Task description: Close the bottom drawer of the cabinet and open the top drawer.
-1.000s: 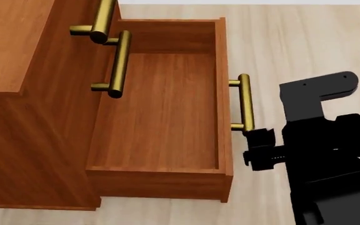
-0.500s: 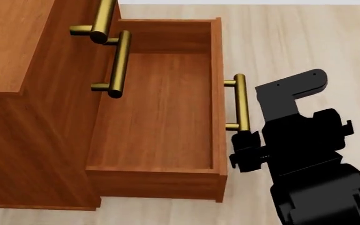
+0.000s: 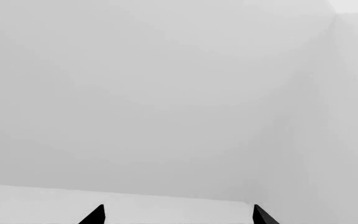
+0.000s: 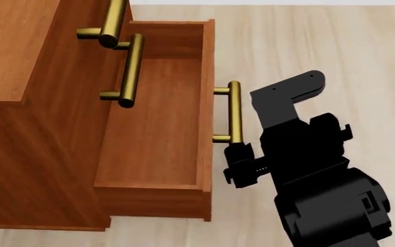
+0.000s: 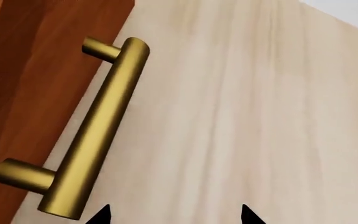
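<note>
The reddish-brown cabinet [image 4: 12, 51] fills the left of the head view. Its bottom drawer [image 4: 156, 128] stands partly pulled out and empty, with a brass bar handle [image 4: 234, 112] on its front. Above it show the middle drawer's handle [image 4: 130, 69] and the top drawer's handle [image 4: 111, 20], both drawers pushed in. My right gripper [image 4: 242, 165] sits against the near end of the bottom handle. In the right wrist view that handle [image 5: 95, 130] lies just beside the open right gripper [image 5: 174, 217], nothing between the fingertips. My left gripper [image 3: 177, 217] is open, facing a blank pale wall.
Pale wooden floor [image 4: 348, 46] stretches to the right of the cabinet and behind my right arm [image 4: 321, 175]. A light wall edge runs along the top of the head view.
The bottom drawer has slid leftward into the cabinet by a good part of its length. My right arm has moved left with it, staying at the handle's near end.
</note>
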Robot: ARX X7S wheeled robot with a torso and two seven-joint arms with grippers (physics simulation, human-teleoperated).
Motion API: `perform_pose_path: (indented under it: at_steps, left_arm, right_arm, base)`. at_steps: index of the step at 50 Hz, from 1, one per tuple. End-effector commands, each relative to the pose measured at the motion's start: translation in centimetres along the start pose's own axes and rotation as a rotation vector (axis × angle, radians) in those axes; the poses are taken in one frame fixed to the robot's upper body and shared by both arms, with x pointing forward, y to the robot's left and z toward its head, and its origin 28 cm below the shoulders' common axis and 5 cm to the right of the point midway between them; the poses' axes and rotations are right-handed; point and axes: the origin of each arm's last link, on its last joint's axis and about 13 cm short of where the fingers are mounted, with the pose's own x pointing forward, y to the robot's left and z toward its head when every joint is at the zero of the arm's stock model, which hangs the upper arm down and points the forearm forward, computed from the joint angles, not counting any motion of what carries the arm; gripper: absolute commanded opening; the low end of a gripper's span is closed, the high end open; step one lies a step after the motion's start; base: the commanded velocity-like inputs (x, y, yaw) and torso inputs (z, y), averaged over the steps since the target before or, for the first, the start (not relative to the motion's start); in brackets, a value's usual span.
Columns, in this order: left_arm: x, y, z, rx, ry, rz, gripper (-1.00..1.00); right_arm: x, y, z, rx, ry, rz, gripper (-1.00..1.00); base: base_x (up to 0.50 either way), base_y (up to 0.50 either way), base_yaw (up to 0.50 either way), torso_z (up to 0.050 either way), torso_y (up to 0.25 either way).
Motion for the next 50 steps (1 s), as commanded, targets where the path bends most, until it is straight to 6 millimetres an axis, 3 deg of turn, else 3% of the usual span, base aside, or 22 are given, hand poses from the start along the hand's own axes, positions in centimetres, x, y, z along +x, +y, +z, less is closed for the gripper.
perform_pose_path:
  at_steps: [1, 11, 50]
  left_arm:
    - [0.0, -0.1, 0.1, 0.0, 0.0, 0.002, 1.0]
    - [-0.2, 0.4, -0.5, -0.001, 0.001, 0.002, 1.0]
    - [0.1, 0.1, 0.1, -0.015, 0.008, -0.004, 1.0]
  right_arm:
    - [0.2, 1.0, 1.4, -0.02, -0.041, 0.057, 1.0]
    - [0.4, 1.7, 2.3, -0.018, -0.058, 0.097, 1.0]
    - [1.6, 4.8, 3.9, -0.024, -0.066, 0.248, 1.0]
  base:
    - [0.0, 0.0, 0.0, 0.0, 0.0]
    - [0.0, 0.0, 0.0, 0.0, 0.0]
    - [0.0, 0.0, 0.0, 0.0, 0.0]
